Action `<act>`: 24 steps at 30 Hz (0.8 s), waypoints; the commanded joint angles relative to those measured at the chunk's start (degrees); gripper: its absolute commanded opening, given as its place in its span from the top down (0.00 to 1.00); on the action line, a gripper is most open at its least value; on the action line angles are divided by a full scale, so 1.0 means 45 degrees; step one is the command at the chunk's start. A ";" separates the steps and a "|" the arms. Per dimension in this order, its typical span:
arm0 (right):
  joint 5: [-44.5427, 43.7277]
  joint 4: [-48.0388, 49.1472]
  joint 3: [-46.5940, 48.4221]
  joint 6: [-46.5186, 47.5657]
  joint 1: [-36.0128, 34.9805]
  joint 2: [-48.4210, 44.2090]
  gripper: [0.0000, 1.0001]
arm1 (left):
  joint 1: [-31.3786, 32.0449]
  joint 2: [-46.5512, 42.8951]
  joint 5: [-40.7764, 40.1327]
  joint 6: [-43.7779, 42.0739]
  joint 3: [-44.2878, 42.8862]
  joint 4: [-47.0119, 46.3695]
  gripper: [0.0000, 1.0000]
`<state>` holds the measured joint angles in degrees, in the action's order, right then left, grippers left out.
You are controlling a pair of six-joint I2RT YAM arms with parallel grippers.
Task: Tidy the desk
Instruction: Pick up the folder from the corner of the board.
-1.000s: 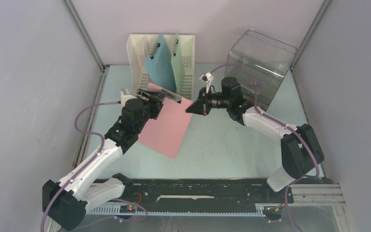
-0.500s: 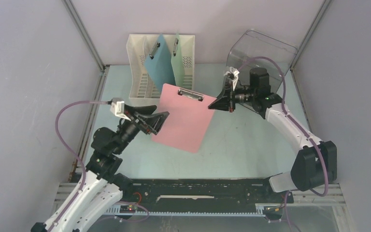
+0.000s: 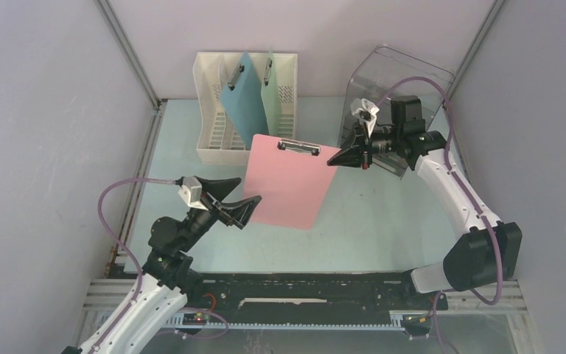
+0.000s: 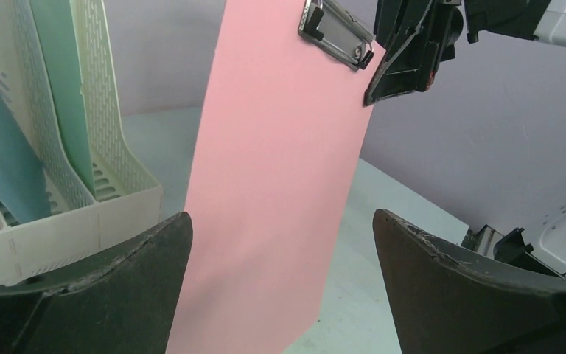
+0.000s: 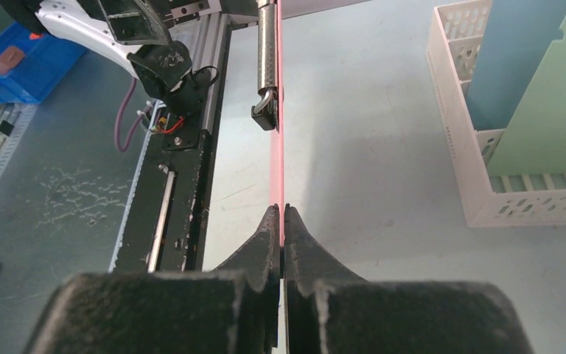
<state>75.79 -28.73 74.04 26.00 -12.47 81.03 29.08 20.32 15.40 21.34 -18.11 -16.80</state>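
Desk [image 3: 383, 221] lies beneath both arms. White file rack [image 3: 212, 136] at its far edge keeps filed clipboards [image 3: 242, 99] upright. Pink clipboard [image 3: 287, 184] hangs above the desk, clenched at its top corner by the right gripper [image 3: 333, 161], likely for racking; left gripper [image 3: 245, 192] gapes empty beside it.

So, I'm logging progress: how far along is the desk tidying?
Done: blue clipboard and green clipboard stand in the white file rack. In hand: the right end effector pinches the pink clipboard, hanging upright; left end effector open, off it. Remaining: rack it, probably.
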 commanded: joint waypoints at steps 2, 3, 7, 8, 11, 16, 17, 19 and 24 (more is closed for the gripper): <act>0.0718 -0.2205 0.1054 0.2127 0.0245 -0.0528 1.00 | -0.0208 0.0357 0.1061 0.0731 0.0931 -0.4053 0.00; 0.0707 -0.2433 0.1138 0.2330 0.0251 -0.0496 1.00 | -0.0307 0.0611 0.1387 0.0949 0.0989 -0.4430 0.00; 0.0709 -0.3494 0.1594 0.3140 0.0269 -0.0315 1.00 | -0.0984 0.1491 0.2685 0.1899 0.0789 -0.5313 0.00; 0.0706 -0.3722 0.1703 0.3338 0.0259 -0.0271 1.00 | -0.1332 0.1724 0.3118 0.2359 0.0795 -0.5723 0.00; 0.0705 -0.4455 0.2006 0.3932 0.0262 -0.0100 1.00 | -0.2859 0.2846 0.4707 0.4422 0.1065 -0.8465 0.00; 0.0774 -0.5002 0.2244 0.4345 0.0251 0.0071 1.00 | -0.4190 0.5358 0.6004 0.7234 0.1347 -1.2726 0.00; 0.0760 -0.5058 0.2273 0.4367 0.0251 0.0085 1.00 | -0.4196 0.5887 0.6350 0.7643 0.1246 -1.3552 0.00; 0.0776 -0.5159 0.2307 0.4457 0.0251 0.0145 1.00 | -0.4197 0.6730 0.6942 0.8270 0.0922 -1.4385 0.00; 0.0661 -0.5509 0.2493 0.4679 0.0109 0.0405 1.00 | -0.4197 0.7300 0.7626 0.8202 0.0429 -1.4377 0.00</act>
<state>76.55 -51.59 82.08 44.82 -11.64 82.06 10.57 52.99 44.23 55.05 -13.08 -72.97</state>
